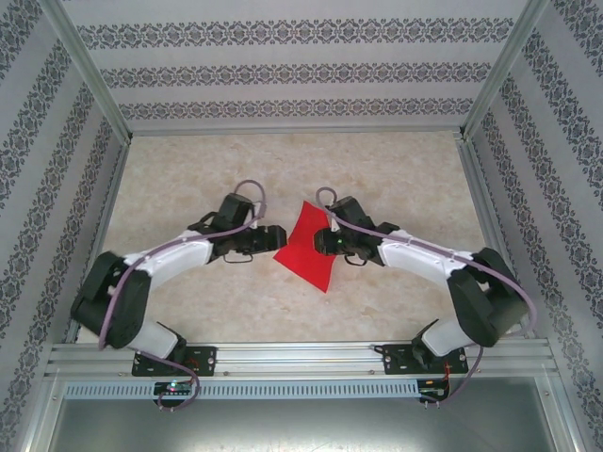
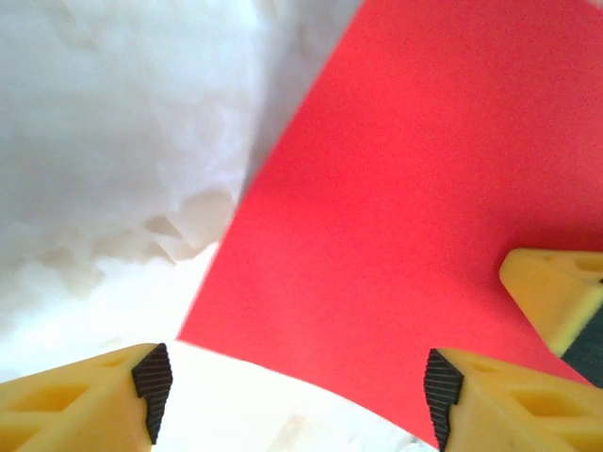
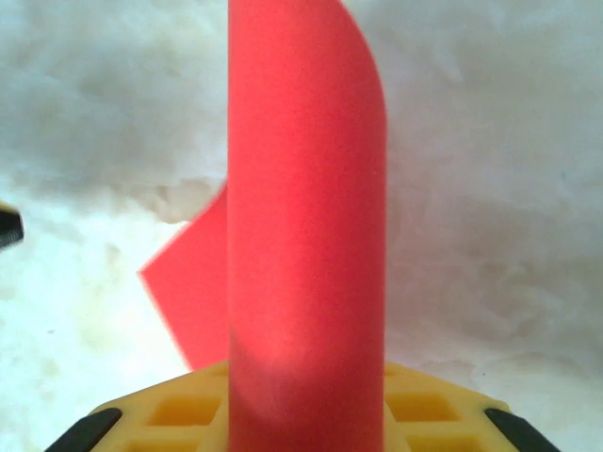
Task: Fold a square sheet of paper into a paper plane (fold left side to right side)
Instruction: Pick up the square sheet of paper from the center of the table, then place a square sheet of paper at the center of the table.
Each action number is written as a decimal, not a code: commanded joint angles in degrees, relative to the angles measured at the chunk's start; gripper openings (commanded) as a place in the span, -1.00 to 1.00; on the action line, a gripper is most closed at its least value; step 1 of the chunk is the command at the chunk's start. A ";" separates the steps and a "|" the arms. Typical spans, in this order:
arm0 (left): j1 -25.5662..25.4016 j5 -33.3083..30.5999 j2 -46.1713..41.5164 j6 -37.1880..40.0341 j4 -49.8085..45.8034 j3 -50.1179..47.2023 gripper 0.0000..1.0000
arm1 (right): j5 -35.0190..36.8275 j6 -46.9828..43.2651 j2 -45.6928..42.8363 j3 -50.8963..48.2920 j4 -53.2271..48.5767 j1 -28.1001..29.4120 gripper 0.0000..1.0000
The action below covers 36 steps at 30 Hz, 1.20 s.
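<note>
One thin, bright red square sheet of paper point(image 1: 303, 247) is raised above the middle of the pale, marbled table point(image 1: 188, 179) in the top view, and we are seeing it as a slanted shape with a point toward the arms. The left gripper point(image 1: 275, 234) is sitting just beside its left edge, and the right gripper point(image 1: 320, 237) is covering its right edge.

From the left wrist, we are looking past the left gripper's yellow fingers point(image 2: 113, 400), whose black pads are standing wide apart. The red sheet is spreading out below and beyond them. Another yellow fingertip point(image 2: 551, 292) is lying against the paper at the right.

From the right wrist, we are watching a strip of the sheet curling upright over a yellow latticed finger point(image 3: 188, 410). Whether the right gripper is clamping the paper, we cannot tell.
</note>
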 commanded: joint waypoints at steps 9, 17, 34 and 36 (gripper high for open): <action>8.68 19.67 -24.33 6.32 16.74 -6.59 0.87 | -25.84 -12.61 -22.89 -0.01 -0.22 -9.82 -0.48; 7.83 31.29 -27.11 6.73 24.09 -1.47 0.89 | -40.01 -13.59 -28.81 8.92 -5.00 -9.85 -0.48; 1.21 33.04 -25.86 11.97 21.76 2.66 0.94 | -46.35 -15.11 -27.22 16.67 -7.03 -0.66 -0.49; 0.57 34.21 -25.83 11.89 22.63 2.68 0.87 | -45.97 -15.18 -26.98 16.67 -7.03 -0.58 -0.48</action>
